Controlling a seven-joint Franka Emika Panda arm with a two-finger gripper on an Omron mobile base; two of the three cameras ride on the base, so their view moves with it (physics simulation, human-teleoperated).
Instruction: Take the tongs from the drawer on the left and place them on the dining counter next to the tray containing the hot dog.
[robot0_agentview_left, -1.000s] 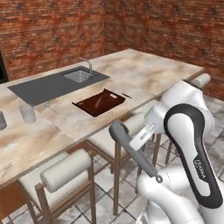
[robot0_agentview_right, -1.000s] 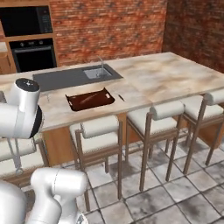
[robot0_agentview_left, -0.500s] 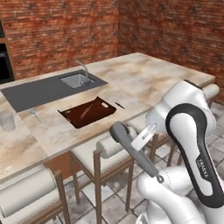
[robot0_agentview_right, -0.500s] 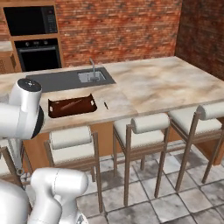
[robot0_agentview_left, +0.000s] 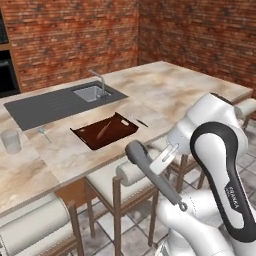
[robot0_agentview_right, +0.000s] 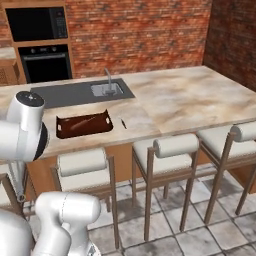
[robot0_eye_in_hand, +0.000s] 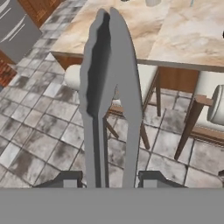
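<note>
My gripper (robot0_agentview_left: 168, 152) is shut on the dark grey tongs (robot0_agentview_left: 150, 170), held low in front of the stools, short of the dining counter (robot0_agentview_left: 165, 82). In the hand view the tongs (robot0_eye_in_hand: 107, 96) rise between the fingertips (robot0_eye_in_hand: 70, 180) of the gripper (robot0_eye_in_hand: 109, 181), their ends reaching toward the counter edge (robot0_eye_in_hand: 144, 35). The dark brown tray (robot0_agentview_left: 105, 131) lies on the counter with the slim hot dog (robot0_agentview_left: 103, 131) in it. From the right base the tray (robot0_agentview_right: 82, 125) and the hot dog (robot0_agentview_right: 82, 122) lie near the counter's front edge. Grey drawer fronts show at the upper left of the hand view.
A sink (robot0_agentview_left: 92, 92) and a dark grey panel (robot0_agentview_left: 47, 106) lie behind the tray. A glass (robot0_agentview_left: 11, 141) stands at the counter's left, and a small dark utensil (robot0_agentview_left: 141, 122) lies right of the tray. Cushioned stools (robot0_agentview_right: 170, 147) line the front of the counter.
The whole picture has shifted, so the base has driven and turned along the counter. The tongs stay in my gripper in the same pose.
</note>
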